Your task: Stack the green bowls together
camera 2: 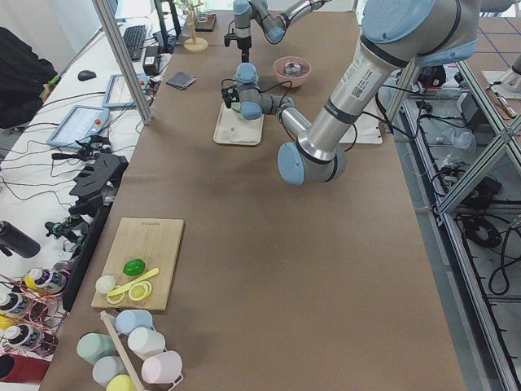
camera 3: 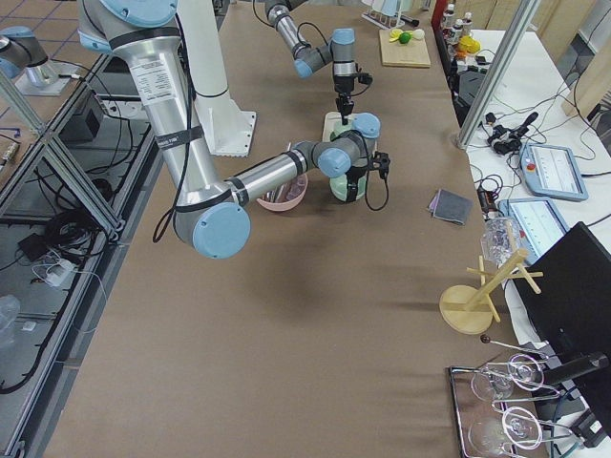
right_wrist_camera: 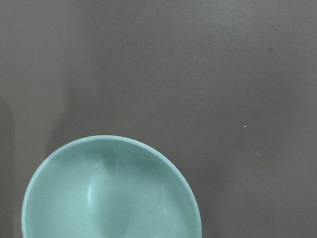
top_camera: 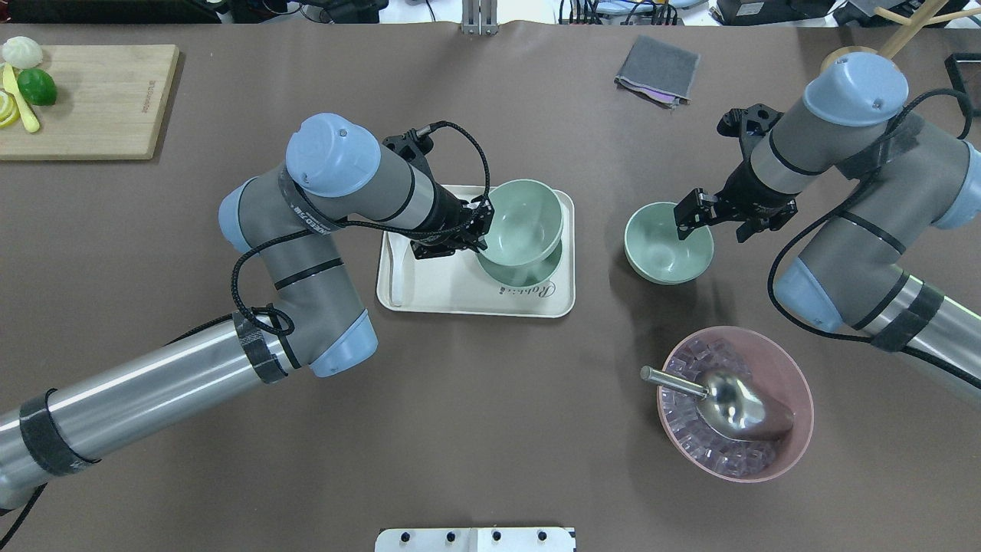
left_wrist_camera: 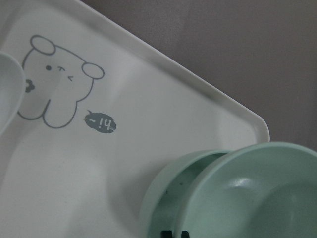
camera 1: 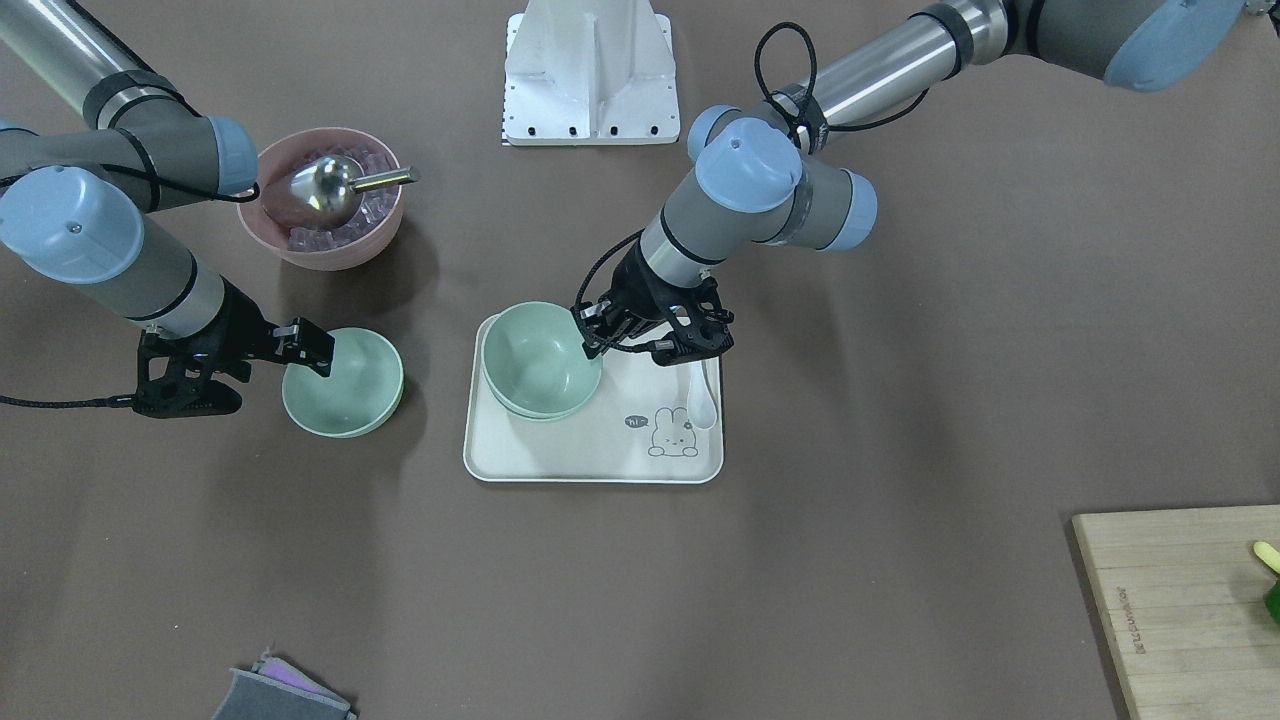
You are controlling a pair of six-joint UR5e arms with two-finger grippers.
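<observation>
- In the front-facing view I count three green bowls. Two are on the tray [camera 1: 600, 455] at centre: the upper bowl [camera 1: 540, 355] sits tilted inside the lower bowl [camera 1: 545, 408], whose rim shows beneath it.
- My left gripper [camera 1: 598, 335] is narrowed onto the right rim of that upper bowl, holding it; the left wrist view shows the bowl tipped over the one below.
- The third bowl [camera 1: 343, 383] stands alone on the table [camera 1: 900, 400], left of the tray and well apart from it.
- My right gripper [camera 1: 318, 352] has a fingertip over this bowl's left rim; it is open, not clamped.
- One white spoon [camera 1: 704, 395] lies on the tray's right side, just beside one rabbit drawing [camera 1: 672, 433].
- Further back, upper left, one pink bowl [camera 1: 322, 200] holds one metal scoop [camera 1: 335, 185] and clear cubes.
- One wooden board [camera 1: 1180, 600] sits lower right.
</observation>
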